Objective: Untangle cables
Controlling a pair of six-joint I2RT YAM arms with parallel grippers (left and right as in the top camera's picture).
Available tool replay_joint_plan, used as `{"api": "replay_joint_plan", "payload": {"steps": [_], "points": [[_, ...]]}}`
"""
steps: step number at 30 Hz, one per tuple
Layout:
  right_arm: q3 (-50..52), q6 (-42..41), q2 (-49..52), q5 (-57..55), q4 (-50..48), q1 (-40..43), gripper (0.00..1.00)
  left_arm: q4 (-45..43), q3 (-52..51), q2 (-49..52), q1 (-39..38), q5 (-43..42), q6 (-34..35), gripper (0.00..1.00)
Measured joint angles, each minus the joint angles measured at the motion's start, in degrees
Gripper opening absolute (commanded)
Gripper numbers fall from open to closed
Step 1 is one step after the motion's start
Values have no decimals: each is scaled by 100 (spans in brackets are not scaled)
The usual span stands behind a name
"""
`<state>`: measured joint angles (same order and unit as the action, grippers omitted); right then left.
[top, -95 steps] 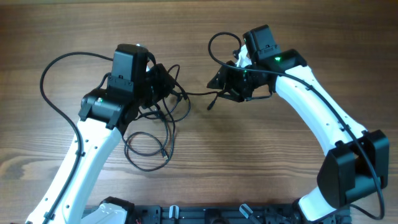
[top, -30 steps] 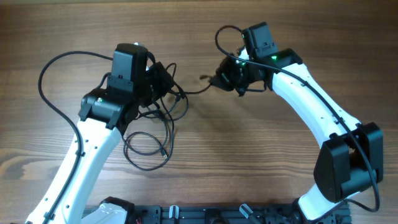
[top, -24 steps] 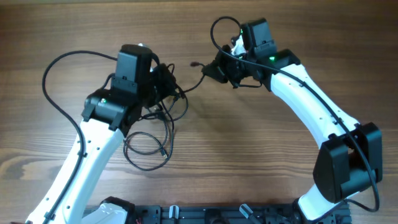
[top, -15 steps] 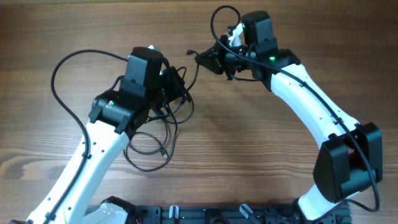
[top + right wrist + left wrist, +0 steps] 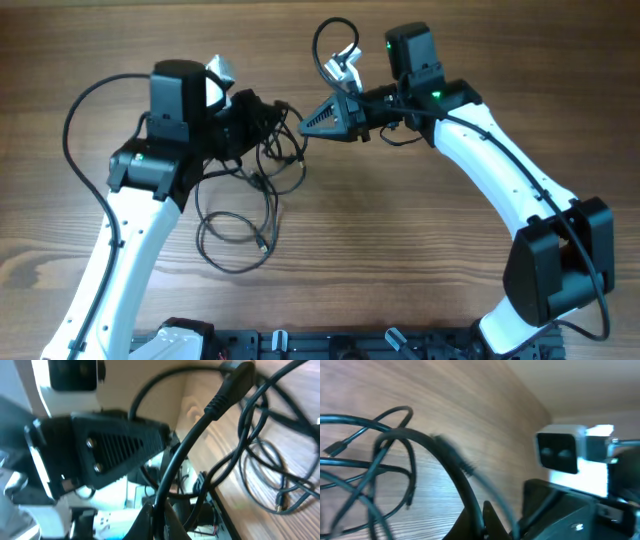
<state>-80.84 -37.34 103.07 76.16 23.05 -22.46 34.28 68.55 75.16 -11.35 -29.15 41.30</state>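
The cables point(image 5: 268, 160) are thin black cords in a tangle at the table's middle left, with one loose loop point(image 5: 236, 238) lying toward the front. My left gripper point(image 5: 278, 110) is over the tangle's top and shut on one cord point(image 5: 451, 467), which rises from between its fingers point(image 5: 490, 521). My right gripper point(image 5: 306, 123) points left, its tip almost touching the left gripper. It is shut on a cord point(image 5: 184, 447) that ends in a plug point(image 5: 236, 376). More cord loops point(image 5: 280, 477) lie on the wood beyond.
The tabletop point(image 5: 400, 230) is wood. A thick black arm cable point(image 5: 85, 130) arcs out to the left of the left arm, and another point(image 5: 330, 40) curls above the right wrist. The arm bases point(image 5: 330, 345) line the front edge.
The right gripper has swung left and up toward the left gripper with its cord. The left arm has pulled back to the left and turned, lifting its part of the tangle.
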Motion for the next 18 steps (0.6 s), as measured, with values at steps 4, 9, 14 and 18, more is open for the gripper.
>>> {"api": "replay_joint_plan", "payload": {"steps": [4, 9, 14, 18], "points": [[0, 136, 0, 402, -295, -275, 4, -422, -2, 199, 28, -811, -74, 4], [0, 146, 0, 461, -297, -337, 4, -608, -2, 367, 61, -1322, -76, 4], [0, 166, 0, 229, -57, -258, 4, -649, -2, 382, 98, -1445, -81, 4], [0, 168, 0, -446, 365, 59, 4, -651, -11, 404, 251, -1526, -101, 4]]}}
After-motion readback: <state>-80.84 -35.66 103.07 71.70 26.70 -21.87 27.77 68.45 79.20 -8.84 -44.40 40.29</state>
